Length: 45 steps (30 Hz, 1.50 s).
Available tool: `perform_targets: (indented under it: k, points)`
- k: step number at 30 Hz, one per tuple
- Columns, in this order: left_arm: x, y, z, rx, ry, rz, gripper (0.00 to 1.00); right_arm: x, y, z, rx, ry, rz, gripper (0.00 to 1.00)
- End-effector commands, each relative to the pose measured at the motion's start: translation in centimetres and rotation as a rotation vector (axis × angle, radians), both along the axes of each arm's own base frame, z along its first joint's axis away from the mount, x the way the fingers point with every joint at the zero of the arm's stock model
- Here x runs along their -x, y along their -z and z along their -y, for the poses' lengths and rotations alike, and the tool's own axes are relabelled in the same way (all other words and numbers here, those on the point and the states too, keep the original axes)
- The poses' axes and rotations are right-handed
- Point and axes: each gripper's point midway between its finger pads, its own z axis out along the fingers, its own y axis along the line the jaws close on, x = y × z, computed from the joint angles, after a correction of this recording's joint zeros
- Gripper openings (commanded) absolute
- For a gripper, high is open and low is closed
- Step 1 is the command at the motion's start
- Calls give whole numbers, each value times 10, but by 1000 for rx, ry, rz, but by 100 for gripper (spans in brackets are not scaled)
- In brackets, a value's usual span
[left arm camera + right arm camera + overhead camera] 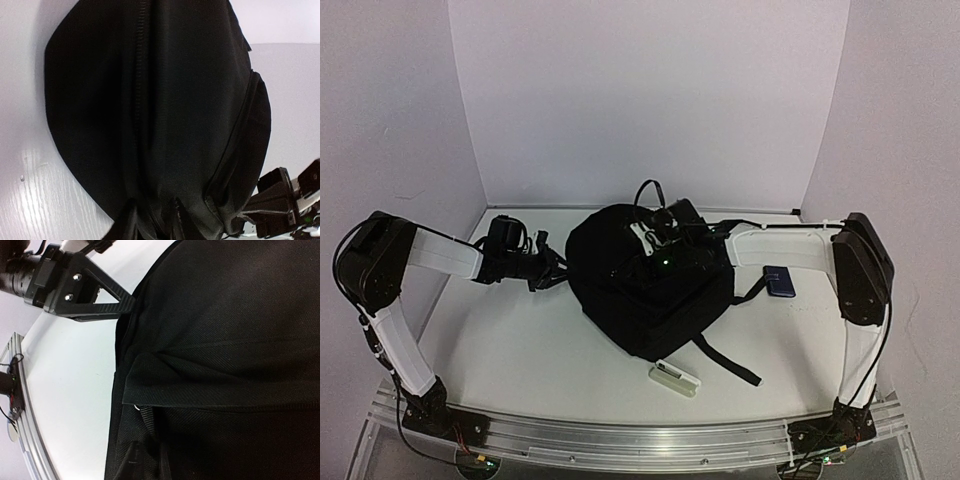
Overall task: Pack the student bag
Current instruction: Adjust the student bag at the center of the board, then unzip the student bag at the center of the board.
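Black fabric student bag [640, 300] lies mid-table [520, 350] in the top view. A white case [675, 378] sits just before it and a dark blue flat item [779, 282] to its right. The left gripper [548, 268] pinches the bag's left edge; the right gripper [658, 250] rests clenched on top.

Left wrist: bag fabric puckers between the jaws.

Right wrist: a fabric fold fills the view, so I cannot tell what is held.

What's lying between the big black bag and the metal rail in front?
A small white oblong item lies there, beside a loose strap of the student bag; the top view shows it.
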Motion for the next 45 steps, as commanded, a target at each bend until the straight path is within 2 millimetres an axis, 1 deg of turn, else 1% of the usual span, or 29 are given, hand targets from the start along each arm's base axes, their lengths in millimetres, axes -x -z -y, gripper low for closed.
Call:
perform_targets:
  k: [1, 2, 3, 6, 9, 11, 14, 17, 22, 28, 31, 32, 34, 39, 40, 42, 43, 44, 45]
  points:
    - [0, -4, 3, 7, 8, 26, 10, -12, -16, -2, -22, 48, 71, 0]
    - [0, -3, 2, -3, 3, 26, 3, -16, -24, 1, -23, 76, 101, 0]
    - [-1, -1, 0, -15, -3, 26, 1, -21, -31, 6, -16, 117, 142, 0]
    - [1, 0, -4, -42, -8, 28, 0, -37, -58, 26, 9, 258, 270, 0]
    - [3, 2, -7, -63, -14, 23, 0, -53, -78, 50, 32, 400, 356, 0]
    - [5, 3, -9, -72, -16, 21, 0, -63, -83, 63, 63, 482, 397, 0]
    - [8, 6, -12, -88, -21, 13, 0, -75, -82, 80, 122, 587, 444, 0]
    - [13, 8, -16, -108, -27, 6, 0, -83, -77, 92, 174, 652, 468, 0]
    - [19, 11, -23, -132, -42, -2, 0, -101, -70, 115, 205, 725, 449, 0]
    - [30, 12, -28, -147, -37, -8, 0, -134, -69, 157, 210, 822, 426, 0]
    - [35, 12, -31, -157, -34, -5, 0, -151, -66, 173, 208, 853, 410, 0]
    - [36, 11, -31, -159, -33, -1, 0, -155, -63, 176, 212, 857, 404, 0]
    - [39, 10, -32, -162, -27, 7, 0, -165, -60, 176, 209, 856, 398, 0]
    - [45, 5, -33, -158, -11, 27, 0, -182, -42, 177, 215, 858, 371, 0]
    - [46, 4, -33, -157, -9, 33, 0, -183, -40, 175, 206, 845, 360, 0]
    - [48, 2, -33, -157, -3, 43, 0, -179, -45, 165, 164, 798, 336, 0]
    - [48, 1, -34, -159, -2, 45, 0, -174, -51, 161, 132, 775, 320, 5]
    - [48, 0, -34, -160, -1, 48, 0, -167, -54, 157, 103, 752, 299, 16]
    - [48, -1, -33, -158, 1, 50, 0, -159, -54, 155, 80, 730, 273, 30]
